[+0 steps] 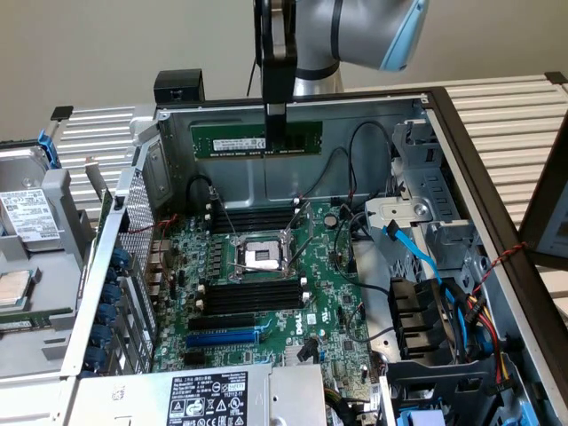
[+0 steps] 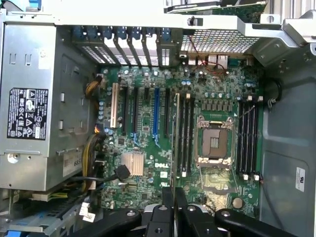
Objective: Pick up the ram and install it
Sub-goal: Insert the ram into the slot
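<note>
Open case (image 1: 444,111) with a Dell-marked motherboard (image 1: 275,342) inside. The ram (image 1: 226,139) hangs level above it, pinched mid-length in the claw (image 1: 277,142), well clear of the black slots (image 1: 253,295). Best kept parallel to a slot with the notch matched, I judge. Its white label (image 1: 251,142) is unreadable.

Exterior view: arm (image 1: 342,35) cut off by the top edge. One finger (image 1: 276,115) of the gripper (image 1: 276,142) covers a strip of the ram (image 1: 226,139) near its middle, and the 2nd finger is hidden behind the ram. Ram's white label (image 1: 251,142): print too small to read. PSU (image 1: 177,395) cut by the bottom edge. Hard drive (image 1: 27,217) cut at the exterior view's left.

Wrist view: gripper (image 2: 174,197) body runs out of the picture. Ram (image 2: 176,133) seen edge-on, so its chips & label can't be made out. PSU label (image 2: 27,113): txt unreadable.
</note>
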`<state>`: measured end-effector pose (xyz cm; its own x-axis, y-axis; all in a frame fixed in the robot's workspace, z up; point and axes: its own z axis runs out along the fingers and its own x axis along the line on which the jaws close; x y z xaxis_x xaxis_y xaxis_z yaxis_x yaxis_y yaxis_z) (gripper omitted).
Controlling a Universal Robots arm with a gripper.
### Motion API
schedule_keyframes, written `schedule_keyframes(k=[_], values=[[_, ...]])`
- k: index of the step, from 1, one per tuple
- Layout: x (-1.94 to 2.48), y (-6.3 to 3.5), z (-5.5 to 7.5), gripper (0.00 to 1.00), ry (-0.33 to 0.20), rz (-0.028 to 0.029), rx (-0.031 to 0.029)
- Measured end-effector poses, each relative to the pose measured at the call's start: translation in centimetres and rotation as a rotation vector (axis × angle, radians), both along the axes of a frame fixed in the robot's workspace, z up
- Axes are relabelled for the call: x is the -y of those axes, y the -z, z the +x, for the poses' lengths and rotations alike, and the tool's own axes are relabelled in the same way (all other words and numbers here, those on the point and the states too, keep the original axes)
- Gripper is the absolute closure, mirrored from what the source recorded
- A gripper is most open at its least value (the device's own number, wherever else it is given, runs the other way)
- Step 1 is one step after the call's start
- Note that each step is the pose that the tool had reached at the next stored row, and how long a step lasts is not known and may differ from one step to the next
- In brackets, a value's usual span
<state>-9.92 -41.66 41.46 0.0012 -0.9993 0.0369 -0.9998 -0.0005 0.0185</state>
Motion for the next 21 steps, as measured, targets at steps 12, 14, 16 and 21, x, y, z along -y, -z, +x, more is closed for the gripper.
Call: schedule_keyframes(k=[12, 14, 16, 21], values=[[-2.79, 2.16, -0.9, 0.86, 0.0, 0.0139, 0.0005], [-2.83, 2.37, -0.9, 0.86, 0.0, 0.0273, 0.0004], [-2.84, 2.47, -0.9, 0.86, 0.003, 0.0545, 0.0012], [-2.43, 3.04, -1.1, 0.86, 0.009, 0.0939, 0.0022]])
